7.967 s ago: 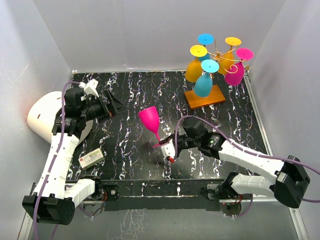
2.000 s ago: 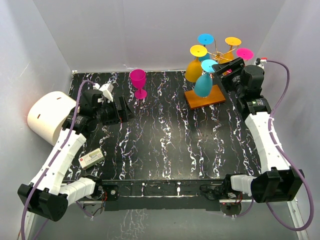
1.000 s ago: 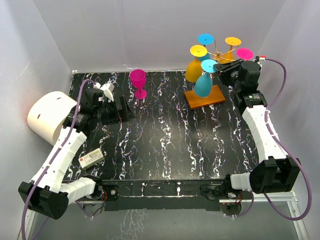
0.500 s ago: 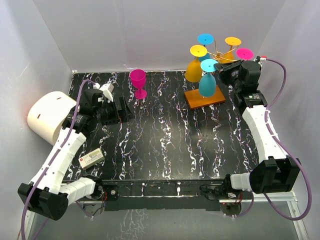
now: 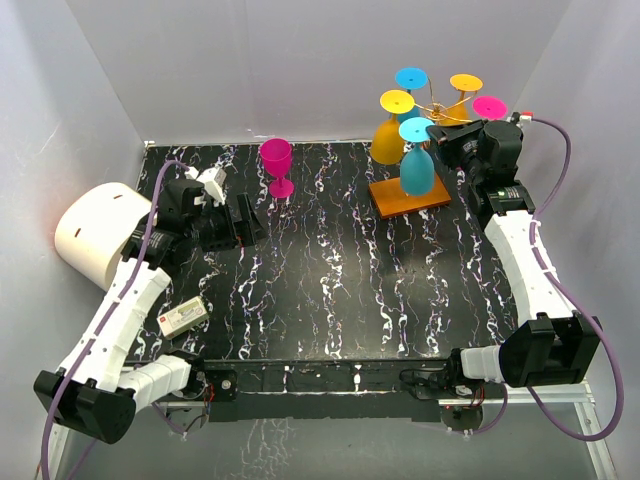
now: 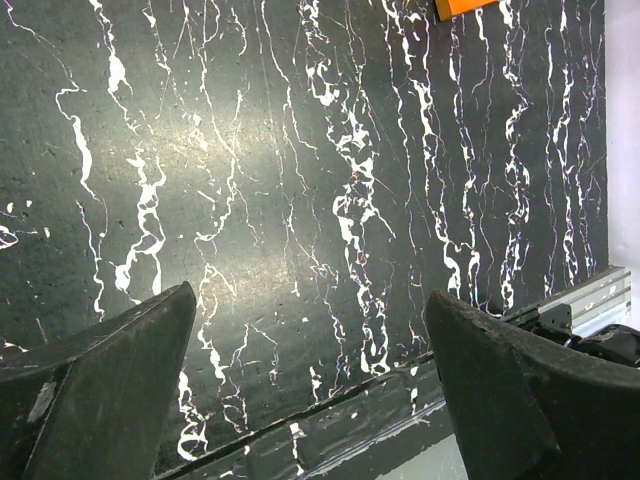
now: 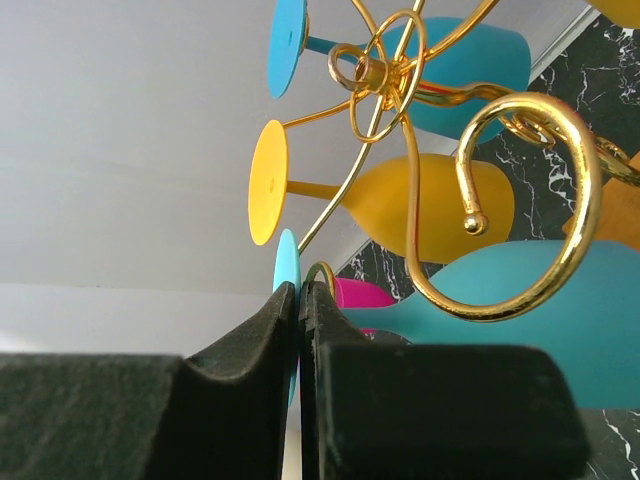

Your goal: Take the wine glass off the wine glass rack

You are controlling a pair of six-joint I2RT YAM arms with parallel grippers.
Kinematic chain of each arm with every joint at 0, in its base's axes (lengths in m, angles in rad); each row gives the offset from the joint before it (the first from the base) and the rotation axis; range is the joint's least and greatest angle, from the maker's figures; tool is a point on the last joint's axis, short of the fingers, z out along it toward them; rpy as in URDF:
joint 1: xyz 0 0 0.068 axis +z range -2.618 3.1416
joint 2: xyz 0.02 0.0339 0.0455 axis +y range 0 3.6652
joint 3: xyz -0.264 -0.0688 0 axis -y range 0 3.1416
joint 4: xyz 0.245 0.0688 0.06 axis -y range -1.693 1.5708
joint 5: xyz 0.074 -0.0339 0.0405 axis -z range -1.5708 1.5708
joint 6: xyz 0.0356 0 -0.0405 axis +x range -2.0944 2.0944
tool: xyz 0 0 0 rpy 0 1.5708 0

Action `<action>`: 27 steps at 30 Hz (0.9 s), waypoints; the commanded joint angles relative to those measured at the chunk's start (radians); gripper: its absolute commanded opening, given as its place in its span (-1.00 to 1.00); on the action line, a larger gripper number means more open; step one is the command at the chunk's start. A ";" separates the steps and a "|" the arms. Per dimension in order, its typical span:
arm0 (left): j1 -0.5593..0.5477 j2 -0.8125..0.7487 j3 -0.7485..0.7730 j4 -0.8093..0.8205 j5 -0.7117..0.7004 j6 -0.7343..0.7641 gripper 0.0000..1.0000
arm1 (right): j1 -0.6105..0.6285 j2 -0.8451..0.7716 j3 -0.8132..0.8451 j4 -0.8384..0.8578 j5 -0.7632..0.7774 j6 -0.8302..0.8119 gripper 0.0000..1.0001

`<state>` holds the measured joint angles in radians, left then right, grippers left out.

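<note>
Right fingers (image 7: pixel 288 315), shut on the cyan wine glass (image 5: pixel 416 170) by its thin foot at three o'clock, may slip or topple the rack (image 5: pixel 385 198); left fingers (image 6: pixel 110 380) wide open, empty.

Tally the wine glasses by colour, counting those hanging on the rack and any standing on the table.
Blue wine glasses: 2
Yellow wine glasses: 2
Magenta wine glasses: 2
Total: 6
</note>
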<state>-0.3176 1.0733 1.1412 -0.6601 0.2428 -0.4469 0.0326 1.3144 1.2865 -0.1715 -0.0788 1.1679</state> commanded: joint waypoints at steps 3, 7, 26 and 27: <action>-0.003 -0.035 0.020 -0.017 -0.008 0.002 0.97 | -0.002 -0.027 0.063 0.093 -0.031 0.018 -0.93; -0.003 -0.032 0.020 -0.016 -0.005 0.002 0.97 | -0.001 -0.030 0.059 0.112 -0.032 0.021 -0.94; -0.003 -0.037 0.023 -0.024 -0.008 -0.001 0.97 | 0.002 0.023 0.080 0.167 -0.117 0.037 -0.98; -0.003 -0.039 0.026 -0.025 -0.009 -0.001 0.97 | 0.003 0.028 0.084 0.167 -0.119 0.037 -0.98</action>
<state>-0.3176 1.0657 1.1412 -0.6659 0.2321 -0.4480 0.0326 1.3312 1.3029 -0.0895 -0.1814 1.2037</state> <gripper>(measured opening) 0.985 0.030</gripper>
